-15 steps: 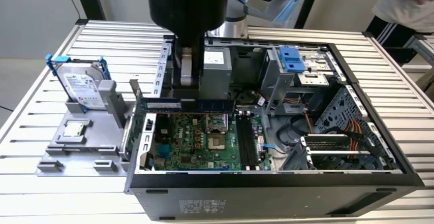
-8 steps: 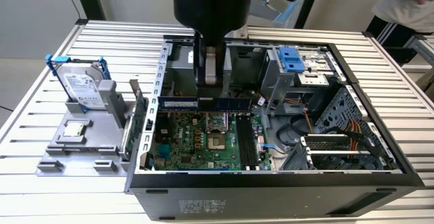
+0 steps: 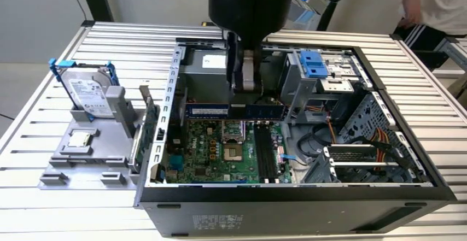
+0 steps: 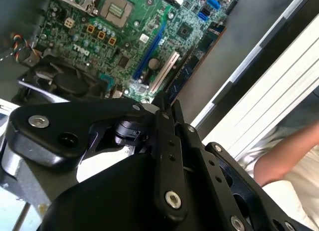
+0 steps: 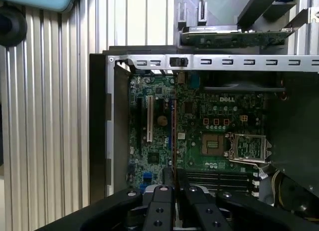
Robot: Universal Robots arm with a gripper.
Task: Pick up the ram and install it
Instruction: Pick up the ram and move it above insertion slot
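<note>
While jaws clamp the ram (image 3: 208, 110), arm (image 3: 248, 6) upright in the computer case (image 3: 292, 192), ram level over motherboard (image 3: 211, 148), ends close to case wall (image 3: 175, 93), drive cage (image 3: 293, 90).

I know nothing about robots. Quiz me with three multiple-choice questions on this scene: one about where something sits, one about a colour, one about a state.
1. Where is the hard drive?
A. On the grey stand outside the case
B. Inside the case
C. On the floor

2. What colour is the ram?
A. Red
B. Dark blue
C. Yellow

3. What state is the ram in?
A. Lying on the table
B. Pushed into a slot
C. Held by the tool above the motherboard

Answers:
1 A, it sits on the stand at the exterior view's left of the case.
2 B, its board is dark blue.
3 C, the tool is shut on it over the motherboard.
</note>
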